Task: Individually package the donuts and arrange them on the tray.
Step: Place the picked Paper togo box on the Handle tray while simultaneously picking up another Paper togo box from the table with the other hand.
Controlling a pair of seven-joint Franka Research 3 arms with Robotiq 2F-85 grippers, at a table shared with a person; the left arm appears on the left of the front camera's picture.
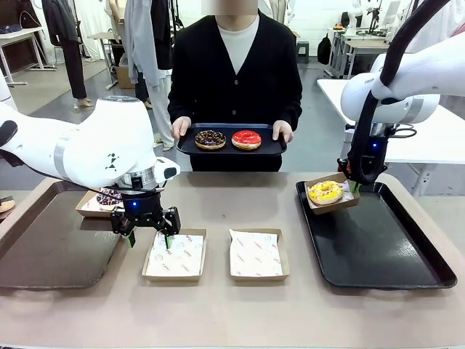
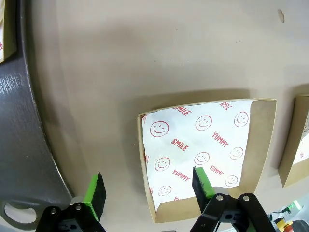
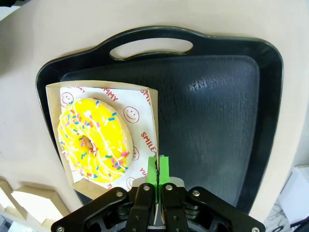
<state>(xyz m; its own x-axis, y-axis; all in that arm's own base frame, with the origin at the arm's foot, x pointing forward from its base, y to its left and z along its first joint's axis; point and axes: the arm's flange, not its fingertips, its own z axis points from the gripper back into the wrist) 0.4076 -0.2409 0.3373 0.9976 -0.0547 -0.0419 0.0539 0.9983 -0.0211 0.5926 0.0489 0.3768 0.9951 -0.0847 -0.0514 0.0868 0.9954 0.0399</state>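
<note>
While the person holds a small tray with the dark donut and the red donut at the far side, both arms are busy with boxes. The right gripper is closed on the thin side wall of a box, and the yellow donut lies inside on the printed paper. Pinching the wall, I think, lets it carry the donut without touching the glaze. The box sits over the far inner corner of the right tray; I cannot tell if it rests there or hangs just above.

The left gripper is open, low over the edge of an empty box. One pad is over the paper and the other is over the table, so the wall stands between them, probably for the same kind of pinch. A second empty box waits just beside it. The sprinkled donut, partly hidden behind the left arm, is already boxed on the left tray.
</note>
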